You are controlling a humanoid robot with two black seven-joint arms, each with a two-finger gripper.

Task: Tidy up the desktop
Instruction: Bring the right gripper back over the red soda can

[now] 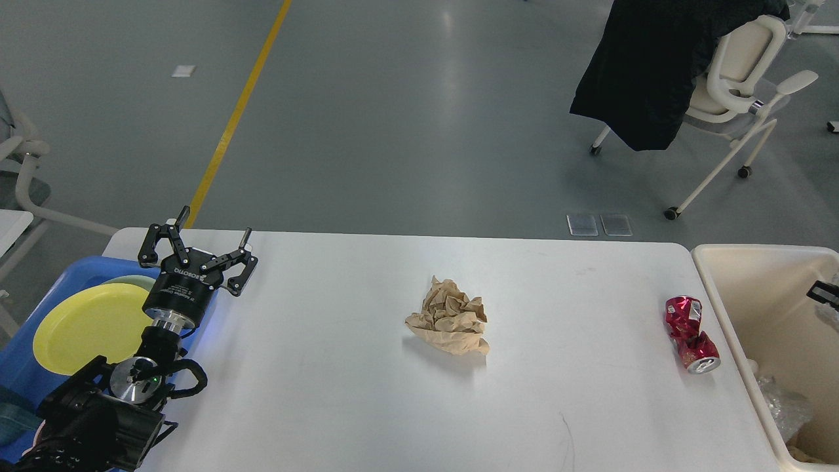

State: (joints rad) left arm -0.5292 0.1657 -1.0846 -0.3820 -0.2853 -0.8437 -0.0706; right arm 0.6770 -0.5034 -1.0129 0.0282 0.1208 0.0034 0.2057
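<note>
Desktop (341,393) lies under left gripper (200,246), fingers spread, hovering at its left edge; right gripper (826,293) barely visible, state unclear.

Left arm: enters from the lower left corner, black, forearm angled upward, silver wrist ring showing. Left gripper (208,244): raised, fingers spread wide apart, nothing between them. Right gripper (824,293): only a dark sliver at the right edge; finger state indiscernible.

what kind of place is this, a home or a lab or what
Probably a robotics lab or workshop, not a home: a bare grey floor with a yellow line, a wheeled office chair, and a white desktop staged with crumpled paper.
</note>
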